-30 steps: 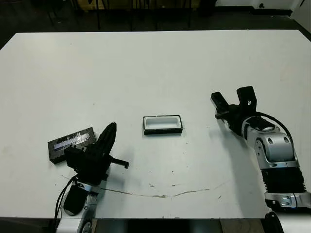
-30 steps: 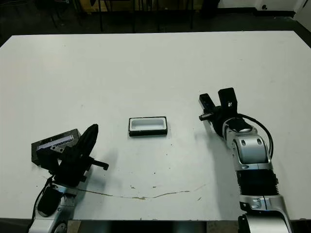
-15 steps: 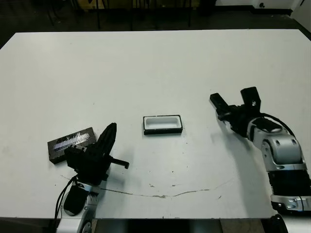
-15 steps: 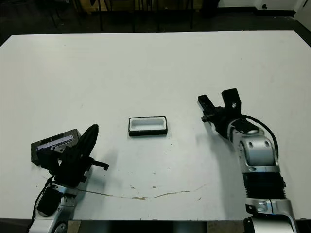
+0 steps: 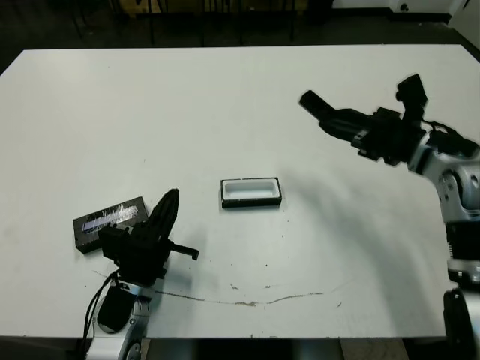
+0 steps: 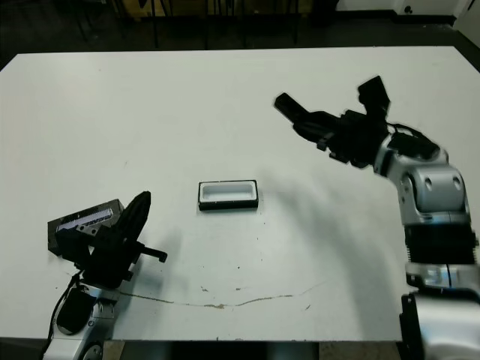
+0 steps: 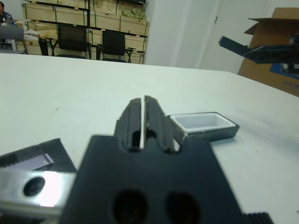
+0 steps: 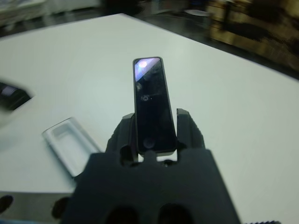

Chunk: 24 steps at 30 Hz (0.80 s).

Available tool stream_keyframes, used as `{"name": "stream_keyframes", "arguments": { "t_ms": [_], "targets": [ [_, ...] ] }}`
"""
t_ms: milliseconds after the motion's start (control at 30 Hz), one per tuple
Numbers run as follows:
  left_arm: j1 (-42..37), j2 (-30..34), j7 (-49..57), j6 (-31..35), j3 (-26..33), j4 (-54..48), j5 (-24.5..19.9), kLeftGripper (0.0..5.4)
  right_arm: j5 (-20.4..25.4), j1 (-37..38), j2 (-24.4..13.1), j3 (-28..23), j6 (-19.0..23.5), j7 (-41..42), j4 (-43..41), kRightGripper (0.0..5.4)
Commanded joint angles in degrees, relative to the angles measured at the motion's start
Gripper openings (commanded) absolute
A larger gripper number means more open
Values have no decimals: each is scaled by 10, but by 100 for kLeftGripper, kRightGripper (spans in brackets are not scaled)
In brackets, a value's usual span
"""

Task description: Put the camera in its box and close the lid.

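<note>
I see the camera (image 8: 152, 105) clamped between the right gripper's (image 5: 352, 131) fingers, gripped at its lower end so most of the bar sticks out past the fingertips, glossy face toward the wrist lens. The gripper holds it up off the table (image 5: 225, 97), tip pointing toward my left side. The box (image 5: 251, 192) lies flat with its white inside up, below and to the left of the right gripper and well apart from it. Bare white table runs between them, and all four walls of the box stand free.

My left gripper (image 5: 161, 221) rests low near the front edge, fingers pressed together with only a thin slit between them and nothing in their grasp. The box sits ahead of its fingertips and somewhat to the right, apart. The lid (image 5: 110, 222) lies just beside this gripper on its left, silvery print up, near the table's front left part. A thin brownish line (image 5: 255, 300) crosses the tabletop to the right of the left gripper, nearer the front edge than the box.
</note>
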Motion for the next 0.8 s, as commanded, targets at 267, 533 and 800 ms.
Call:
{"name": "stream_keyframes", "arguments": {
  "t_ms": [267, 533, 800],
  "targets": [
    [14, 9, 3, 11, 11, 5, -3, 0, -67, -83, -13, 144, -10, 134, -36, 69],
    [12, 9, 6, 14, 12, 5, 2, 0, -93, -99, -1, 190, -17, 176, -9, 69],
    [6, 12, -5, 4, 13, 23, -1, 0, -119, -100, 1, 212, -34, 185, 8, 69]
  ]
}}
